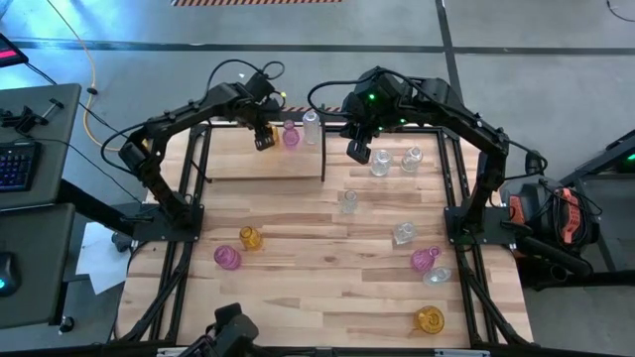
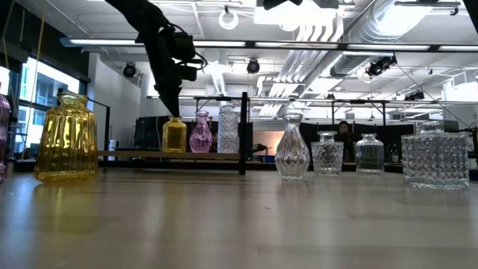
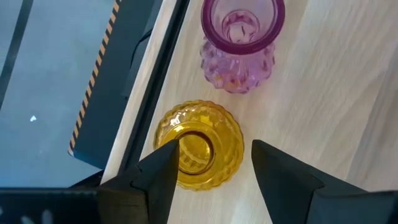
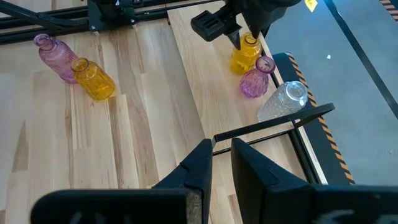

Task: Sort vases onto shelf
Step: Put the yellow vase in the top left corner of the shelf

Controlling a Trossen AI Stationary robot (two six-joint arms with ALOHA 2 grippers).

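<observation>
We note the left gripper (image 3: 211, 165), jaws wide and holding nothing, directly above the upright amber vase (image 3: 199, 144) at the high view's upper centre.

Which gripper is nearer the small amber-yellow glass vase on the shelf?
Left. The left gripper hangs open directly above the amber-yellow glass vase; the right gripper is across the black upright divider.
</observation>
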